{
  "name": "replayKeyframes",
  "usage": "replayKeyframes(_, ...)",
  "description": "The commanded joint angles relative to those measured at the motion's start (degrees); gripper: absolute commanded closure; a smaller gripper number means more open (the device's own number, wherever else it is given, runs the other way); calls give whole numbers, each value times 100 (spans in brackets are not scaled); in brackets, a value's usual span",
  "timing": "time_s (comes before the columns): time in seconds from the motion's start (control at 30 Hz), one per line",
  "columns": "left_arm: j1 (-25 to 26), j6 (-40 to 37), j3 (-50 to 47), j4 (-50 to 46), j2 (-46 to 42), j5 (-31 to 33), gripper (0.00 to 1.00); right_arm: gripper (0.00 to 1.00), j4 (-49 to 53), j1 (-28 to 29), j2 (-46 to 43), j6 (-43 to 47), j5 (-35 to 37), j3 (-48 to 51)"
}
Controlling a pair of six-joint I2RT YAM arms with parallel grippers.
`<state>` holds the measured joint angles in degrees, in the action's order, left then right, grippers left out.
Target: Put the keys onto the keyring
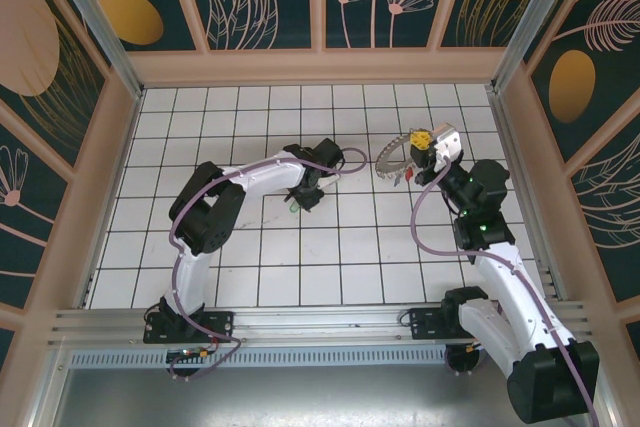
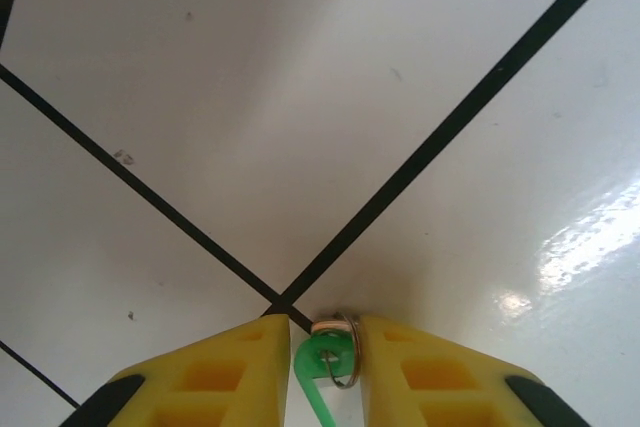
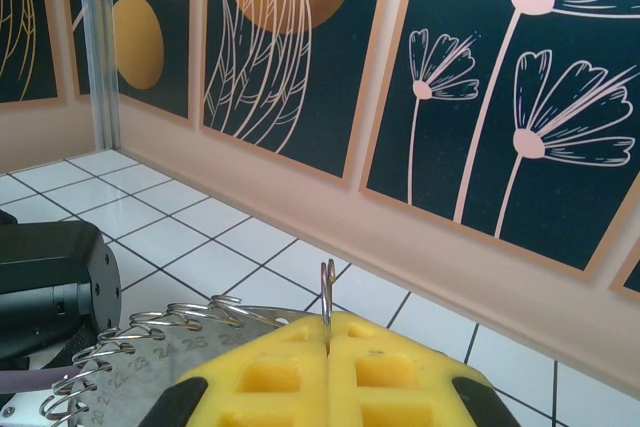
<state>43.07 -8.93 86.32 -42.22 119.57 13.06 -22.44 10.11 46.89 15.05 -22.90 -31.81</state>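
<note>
The green key (image 2: 322, 359) lies flat on the white tile with a small split ring (image 2: 345, 347) through its head. My left gripper (image 2: 322, 321) straddles it, jaws a little apart: the ring touches the right finger (image 2: 420, 367) and a thin gap separates the head from the left finger. From above, the left gripper (image 1: 305, 195) points down at the key (image 1: 293, 209) mid-table. My right gripper (image 1: 420, 145) is shut on the keyring (image 1: 397, 160), a silvery disc edged with wire loops (image 3: 130, 342). One upright wire loop (image 3: 326, 292) is pinched between the right gripper's (image 3: 328, 321) fingers.
The pen's floral walls (image 3: 420, 97) stand close behind the right gripper. The left arm's black body (image 3: 50, 282) shows at the left of the right wrist view. Open white tiles (image 1: 330, 257) lie between the two arms.
</note>
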Motion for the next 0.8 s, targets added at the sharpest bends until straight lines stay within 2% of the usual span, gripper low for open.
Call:
replayKeyframes(0.0,-49,25,-23,-19,-65,140,73,100,-323,-36,-84,-24,-128,17)
replayKeyframes(0.37,-61,93,-7,-119,39,-190,82,100,-325,-48,-80,-23,-154,17)
replayKeyframes(0.77,-162,286,-214,-248,-6,-339,82,100,-347,-45,-77,-19,-171,30)
